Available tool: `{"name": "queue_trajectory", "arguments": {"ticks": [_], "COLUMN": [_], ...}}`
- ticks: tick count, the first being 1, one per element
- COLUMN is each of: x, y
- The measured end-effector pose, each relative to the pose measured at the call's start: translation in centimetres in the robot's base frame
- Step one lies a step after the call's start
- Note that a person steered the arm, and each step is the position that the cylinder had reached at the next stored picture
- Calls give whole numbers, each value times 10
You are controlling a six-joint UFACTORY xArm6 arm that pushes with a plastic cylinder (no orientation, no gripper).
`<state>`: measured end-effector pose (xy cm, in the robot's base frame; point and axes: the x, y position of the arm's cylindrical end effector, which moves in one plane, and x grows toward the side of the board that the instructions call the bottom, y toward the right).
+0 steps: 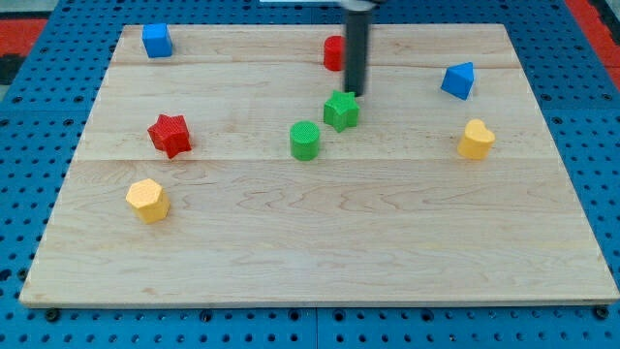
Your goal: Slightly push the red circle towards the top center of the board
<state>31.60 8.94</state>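
The red circle (333,52) sits near the view's top centre of the wooden board (310,242), partly hidden behind my dark rod. My tip (355,93) rests on the board just below and to the right of the red circle, right above the green star (341,111). Whether the rod touches the red circle I cannot tell.
A green cylinder (304,141) lies below-left of the green star. A red star (170,135) and a yellow hexagon (147,201) are at the left. A blue cube (156,41) is top left. A blue triangle (459,80) and a yellow heart (476,140) are at the right.
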Motion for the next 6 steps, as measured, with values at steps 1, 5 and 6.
{"name": "queue_trajectory", "arguments": {"ticks": [1,5,6], "x": [-44,-59,-60], "y": [8,-96,-81]}}
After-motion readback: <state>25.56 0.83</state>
